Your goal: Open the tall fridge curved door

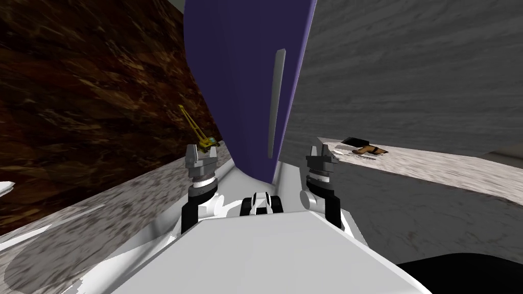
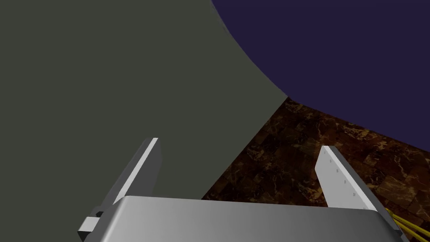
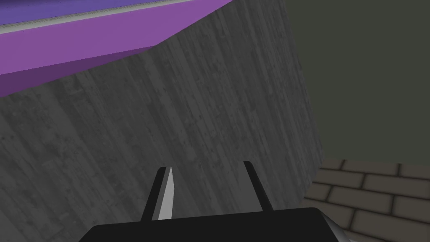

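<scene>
- Brown marbled wall (image 1: 76, 92) on my left, grey grained wall (image 1: 408, 66) on my right; the fridge stands between them, straight ahead.
- Door (image 1: 240, 76): dark purple, curved, rising tall above both arms.
- Handle (image 1: 276, 102): a long grey bar along the door's edge on the grey wall's side.
- Left tool (image 1: 201, 150): low before the door's left side, clear of it, fingers spread wide with nothing between them.
- Right tool (image 1: 319, 149): low on the handle's side, just beside the bar's lower end. Its fingers are parted by a narrower gap and grip nothing.
- Yellow toy crane (image 1: 196, 130): on the floor (image 1: 434, 168) by the fridge's foot, against the brown wall.
- Small brown and black things (image 1: 366, 149) lie on the pale floor near the grey wall — I cannot tell what they are.
</scene>
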Robot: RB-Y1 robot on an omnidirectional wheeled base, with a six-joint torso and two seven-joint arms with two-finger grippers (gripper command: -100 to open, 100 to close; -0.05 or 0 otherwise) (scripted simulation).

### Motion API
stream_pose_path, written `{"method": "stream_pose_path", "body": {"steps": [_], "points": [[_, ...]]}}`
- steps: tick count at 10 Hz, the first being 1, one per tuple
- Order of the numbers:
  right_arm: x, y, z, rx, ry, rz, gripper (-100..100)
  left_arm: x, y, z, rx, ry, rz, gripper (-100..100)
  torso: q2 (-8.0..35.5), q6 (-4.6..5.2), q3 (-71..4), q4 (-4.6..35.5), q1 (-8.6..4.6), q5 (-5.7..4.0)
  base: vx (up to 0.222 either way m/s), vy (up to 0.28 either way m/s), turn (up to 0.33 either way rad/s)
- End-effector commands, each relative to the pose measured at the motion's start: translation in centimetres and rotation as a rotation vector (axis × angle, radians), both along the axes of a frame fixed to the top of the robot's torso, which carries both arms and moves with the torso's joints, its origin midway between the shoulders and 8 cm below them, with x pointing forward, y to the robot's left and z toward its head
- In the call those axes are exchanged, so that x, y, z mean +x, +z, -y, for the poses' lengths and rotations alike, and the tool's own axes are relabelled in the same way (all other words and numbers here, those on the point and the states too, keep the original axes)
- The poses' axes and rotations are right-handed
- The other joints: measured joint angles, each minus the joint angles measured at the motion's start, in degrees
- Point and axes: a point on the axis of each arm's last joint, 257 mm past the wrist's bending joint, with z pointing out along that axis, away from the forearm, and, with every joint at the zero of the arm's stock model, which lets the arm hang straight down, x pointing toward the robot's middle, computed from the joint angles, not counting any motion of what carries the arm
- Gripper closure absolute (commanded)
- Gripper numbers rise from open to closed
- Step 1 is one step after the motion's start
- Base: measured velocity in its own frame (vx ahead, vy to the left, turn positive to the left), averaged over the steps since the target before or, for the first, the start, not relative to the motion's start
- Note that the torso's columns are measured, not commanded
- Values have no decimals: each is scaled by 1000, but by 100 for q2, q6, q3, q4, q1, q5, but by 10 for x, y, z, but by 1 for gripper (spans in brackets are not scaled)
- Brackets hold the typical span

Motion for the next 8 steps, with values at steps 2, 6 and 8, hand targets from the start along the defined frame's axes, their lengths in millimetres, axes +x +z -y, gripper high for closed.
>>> {"method": "stream_pose_path", "body": {"steps": [2,6,8], "points": [[0,0,0,0,0,0,0,15,-10,15,109,13,-73,-100,66,-2,-138,72,0,0,3,-25,-131],[0,0,0,0,0,0,0,36,-26,26,217,57,-164,-100,74,-2,-143,80,2,0,6,-28,-144],[0,0,0,0,0,0,0,46,-36,29,265,86,-211,-100,74,-2,-143,80,4,1,8,-26,-147]]}}
